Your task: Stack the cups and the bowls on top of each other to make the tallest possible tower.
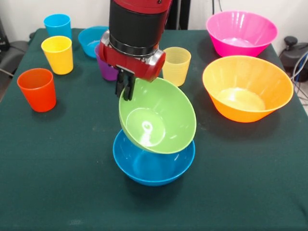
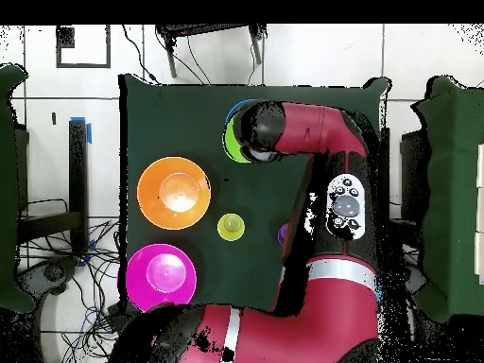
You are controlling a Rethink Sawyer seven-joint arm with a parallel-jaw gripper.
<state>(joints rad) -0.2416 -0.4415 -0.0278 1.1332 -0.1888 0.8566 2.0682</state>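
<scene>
The gripper (image 1: 127, 86) was clamped on the rim of the green bowl (image 1: 159, 118), which hung tilted, its lower edge resting in the medium blue bowl (image 1: 154, 166) on the green table (image 1: 57, 163). Relative to that blue bowl in the front view: the orange-yellow bowl (image 1: 248, 89) sat to the right, the pink bowl (image 1: 240, 31) beyond it; the orange cup (image 1: 37, 89), yellow cup (image 1: 57, 54) and blue cup (image 1: 57, 25) stood to the left, apart; the pale yellow-green cup (image 1: 177, 65) stood behind.

Arm (image 1: 137, 29) descends vertically from above; gripper (image 1: 125, 87) points downward, fingers apparently clamped on the green bowl's (image 1: 159, 118) rim.
</scene>
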